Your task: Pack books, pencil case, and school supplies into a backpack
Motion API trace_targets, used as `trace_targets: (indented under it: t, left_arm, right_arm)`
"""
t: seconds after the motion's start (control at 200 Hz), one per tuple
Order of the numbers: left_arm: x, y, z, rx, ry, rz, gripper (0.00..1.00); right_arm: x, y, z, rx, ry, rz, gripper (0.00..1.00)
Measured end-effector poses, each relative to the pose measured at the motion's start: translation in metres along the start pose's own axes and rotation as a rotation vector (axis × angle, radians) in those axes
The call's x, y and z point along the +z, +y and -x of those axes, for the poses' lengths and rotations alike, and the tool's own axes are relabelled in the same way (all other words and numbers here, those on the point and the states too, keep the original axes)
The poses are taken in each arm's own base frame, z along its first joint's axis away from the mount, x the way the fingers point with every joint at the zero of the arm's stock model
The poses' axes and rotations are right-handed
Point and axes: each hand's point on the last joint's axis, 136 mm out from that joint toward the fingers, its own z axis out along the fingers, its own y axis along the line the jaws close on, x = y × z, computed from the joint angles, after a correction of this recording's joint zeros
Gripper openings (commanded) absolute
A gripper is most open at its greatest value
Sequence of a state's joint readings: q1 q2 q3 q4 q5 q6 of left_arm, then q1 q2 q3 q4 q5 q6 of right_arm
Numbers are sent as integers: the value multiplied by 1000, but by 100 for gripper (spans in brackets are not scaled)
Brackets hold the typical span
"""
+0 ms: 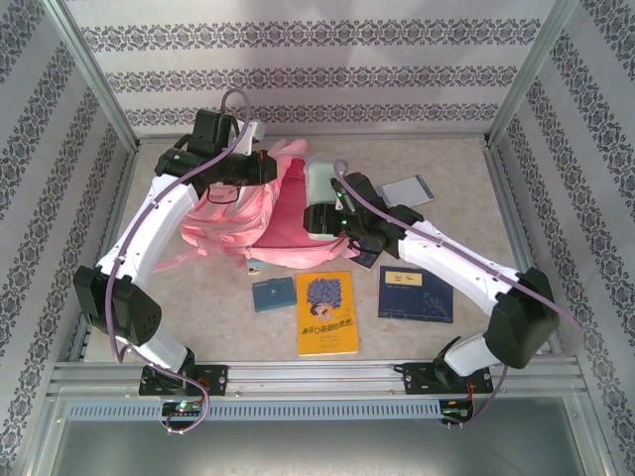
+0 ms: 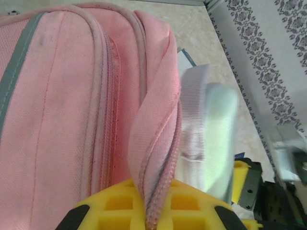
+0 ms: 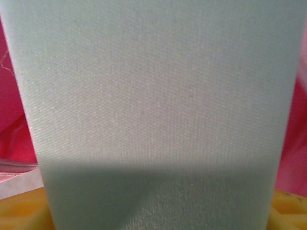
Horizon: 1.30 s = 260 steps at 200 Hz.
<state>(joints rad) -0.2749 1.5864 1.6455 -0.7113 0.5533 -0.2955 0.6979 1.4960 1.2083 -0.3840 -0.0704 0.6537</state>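
Left arm point(image 1: 149, 223) and right arm point(image 1: 456, 263) reach inward; left hand point(image 1: 256, 167) pinched shut; right hand point(image 1: 325, 216) spread wide, gripping.

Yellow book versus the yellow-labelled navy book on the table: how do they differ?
The yellow book has a blue picture on its cover; the navy book is dark with a small yellow label. The yellow book lies with its long side front to back; the navy book lies with its long side left to right. The yellow book sits mid-table, the navy book further right. Both lie flat on the table, outside the backpack.
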Motion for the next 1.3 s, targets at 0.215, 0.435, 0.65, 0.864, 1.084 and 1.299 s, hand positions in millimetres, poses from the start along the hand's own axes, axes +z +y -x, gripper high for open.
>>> trace_targets:
  t: [0.215,0.435,0.65,0.864,1.084,1.299]
  left_arm:
    - [-13,-2,-13,115,-37,-4,0]
    - [-14,-7,-16,165,-35,-29,0]
    - [-16,-14,-12,208,-38,-62,0]
    - [-23,-14,7,261,-76,-68,0]
    - [-23,-10,14,271,-86,-74,0]
    - [-23,-11,19,297,-107,-78,0]
  right_arm:
    - [29,1,-32,55,131,42,75]
    - [66,21,-62,49,255,56,76]
    - [93,52,-46,77,288,99,77]
    - [136,61,2,95,247,112,79]
    - [173,36,31,64,197,23,92]
    - [187,24,44,7,147,-64,98]
